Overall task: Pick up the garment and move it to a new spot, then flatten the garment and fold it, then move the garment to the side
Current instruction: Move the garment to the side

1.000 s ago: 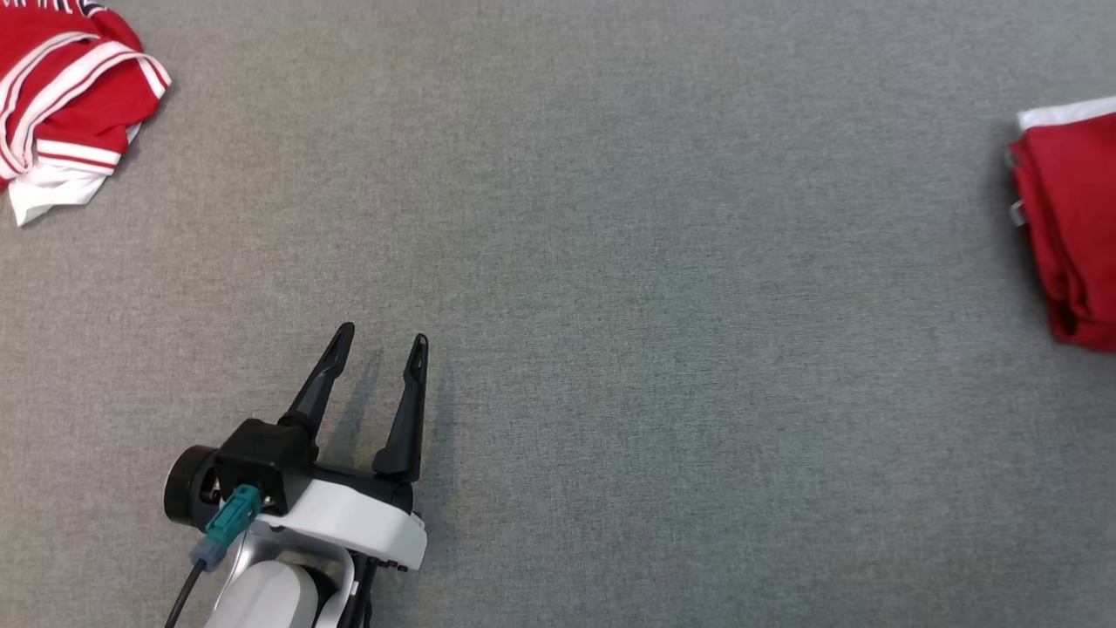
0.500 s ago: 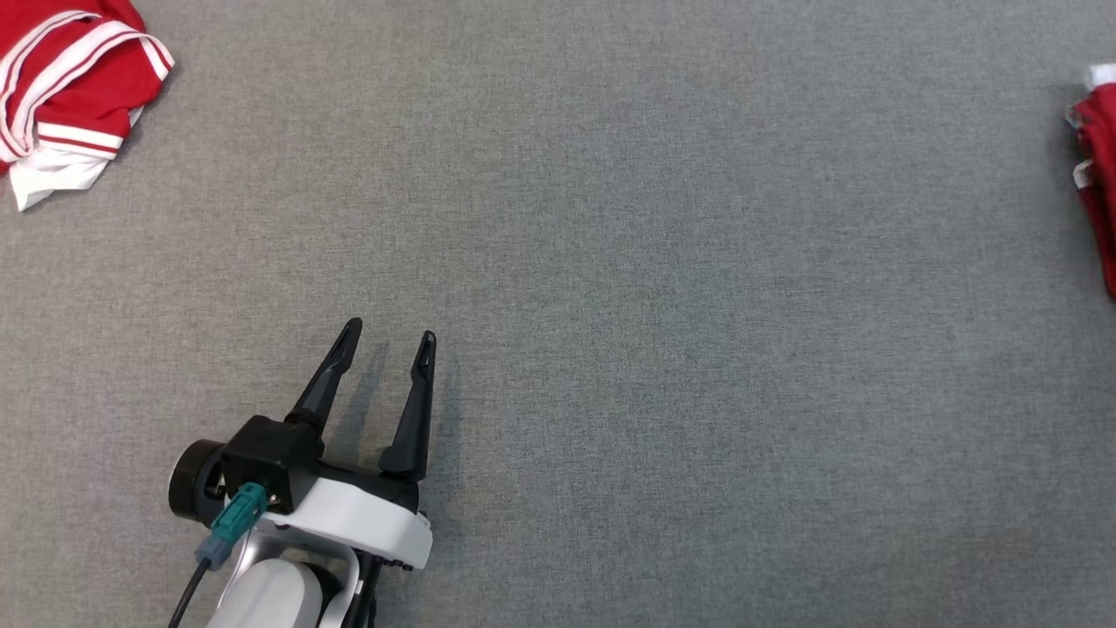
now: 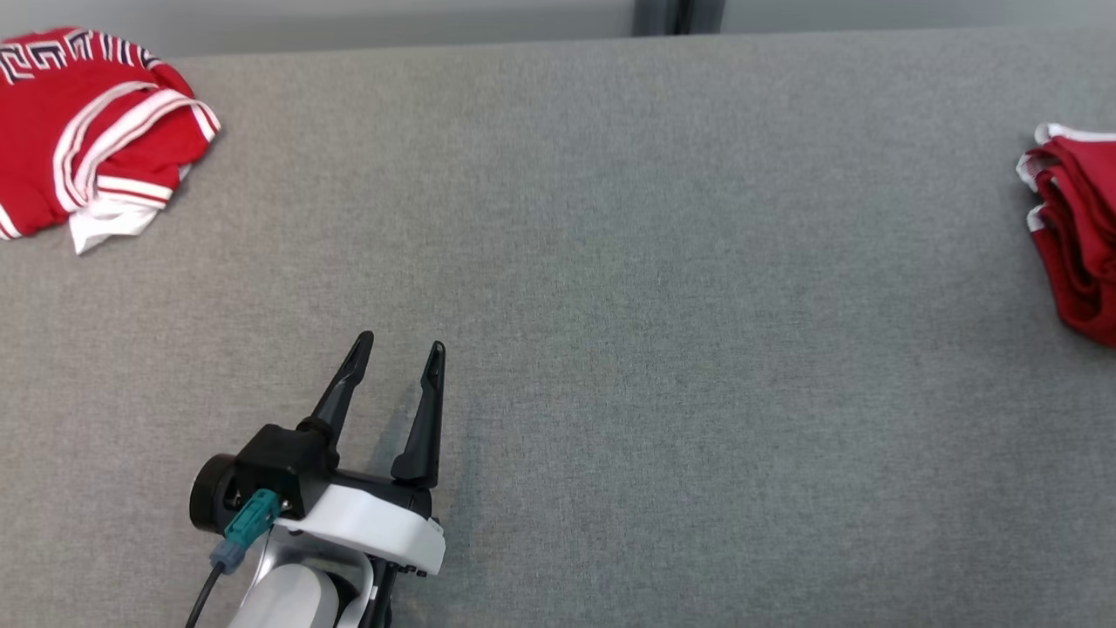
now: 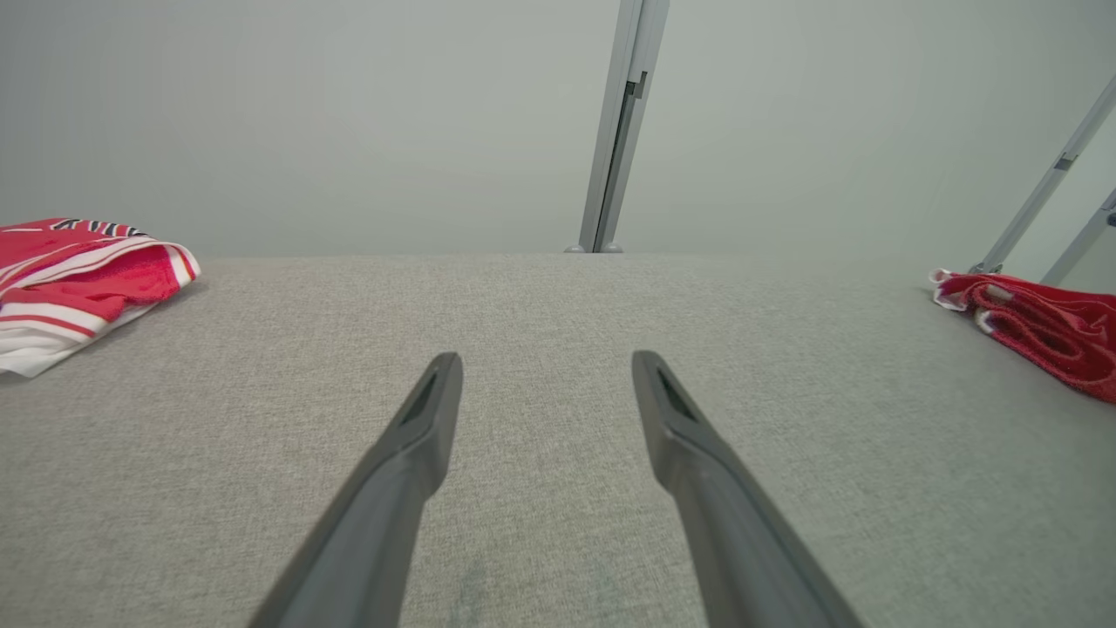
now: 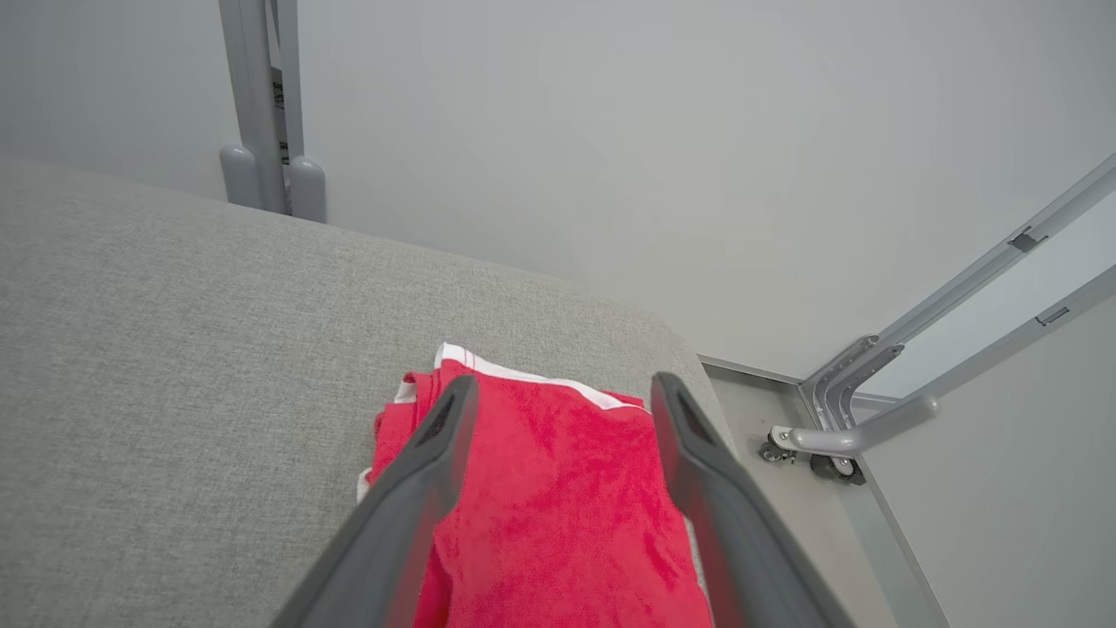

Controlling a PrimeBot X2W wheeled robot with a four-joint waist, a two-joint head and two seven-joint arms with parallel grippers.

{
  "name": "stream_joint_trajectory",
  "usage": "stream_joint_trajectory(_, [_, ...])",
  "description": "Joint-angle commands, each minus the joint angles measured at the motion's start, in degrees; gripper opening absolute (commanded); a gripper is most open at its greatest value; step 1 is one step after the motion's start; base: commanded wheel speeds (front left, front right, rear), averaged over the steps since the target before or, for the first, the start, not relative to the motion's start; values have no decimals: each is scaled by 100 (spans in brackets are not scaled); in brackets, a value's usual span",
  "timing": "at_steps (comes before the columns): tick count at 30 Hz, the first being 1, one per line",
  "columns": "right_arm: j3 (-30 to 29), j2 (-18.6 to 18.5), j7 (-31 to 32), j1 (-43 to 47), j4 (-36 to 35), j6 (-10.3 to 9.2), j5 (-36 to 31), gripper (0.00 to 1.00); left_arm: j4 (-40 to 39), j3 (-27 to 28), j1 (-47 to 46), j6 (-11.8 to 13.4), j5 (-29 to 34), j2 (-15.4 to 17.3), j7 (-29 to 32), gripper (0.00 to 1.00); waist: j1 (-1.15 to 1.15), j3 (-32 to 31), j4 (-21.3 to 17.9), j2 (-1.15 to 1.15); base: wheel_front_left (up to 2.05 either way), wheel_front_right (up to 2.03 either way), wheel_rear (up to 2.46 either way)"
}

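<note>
The left hand [image 3: 402, 341] sits low over the grey tabletop [image 3: 663, 288]. Its two dark fingers [image 3: 425, 419] are spread apart, with bare surface between them and nothing held. Far off to this hand's left and ahead of it, a red garment with white stripes [image 3: 96, 139] lies bunched near the tabletop's far edge (a dark patterned band runs along its top). Well off to the same hand's right lies the folded red garment [image 3: 1077, 244], at the right end of the tabletop, its white-trimmed edges stacked in layers.

The right hand [image 5: 565, 379] hangs above that folded garment, fingers wide apart and clamped on nothing. Red cloth shows between and beneath both fingers, and its white-edged end lies just beyond the fingertips. The fingers do not touch the cloth. The garment lies close to the tabletop's rounded corner, which is ahead and to the right of this hand. Further to its right, off the tabletop, stands a grey metal frame [image 5: 872, 419]. Ahead and to the left of the hand, an upright grey post [image 5: 261, 105] rises behind the tabletop against a pale wall [image 5: 610, 131].
</note>
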Motion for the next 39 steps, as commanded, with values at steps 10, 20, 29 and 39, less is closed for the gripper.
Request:
stream_joint_trajectory(10, [246, 454, -199, 701, -688, -1, 596, 100, 550, 181, 158, 31, -268, -104, -240, 100, 0, -1016, 8, 0, 0, 0, 0])
stream_joint_trajectory(20, [61, 1248, -261, 1595, -1294, -1, 636, 100, 978, 271, 433, 62, -438, -197, -341, 100, 0, -1740, -14, 0, 0, 0, 0])
stream_joint_trajectory(29, [-1083, 2156, -403, 2891, -2187, 0, -117, 100, 1185, 492, 720, 149, -504, -211, -422, 100, 0, -1968, 32, 0, 0, 0, 0])
stream_joint_trajectory(39, [-2078, 2857, -311, 4736, -4216, 0, -1043, 100, 1161, 624, 1162, 201, -386, -214, -453, 100, 0, -2104, 106, 0, 0, 0, 0])
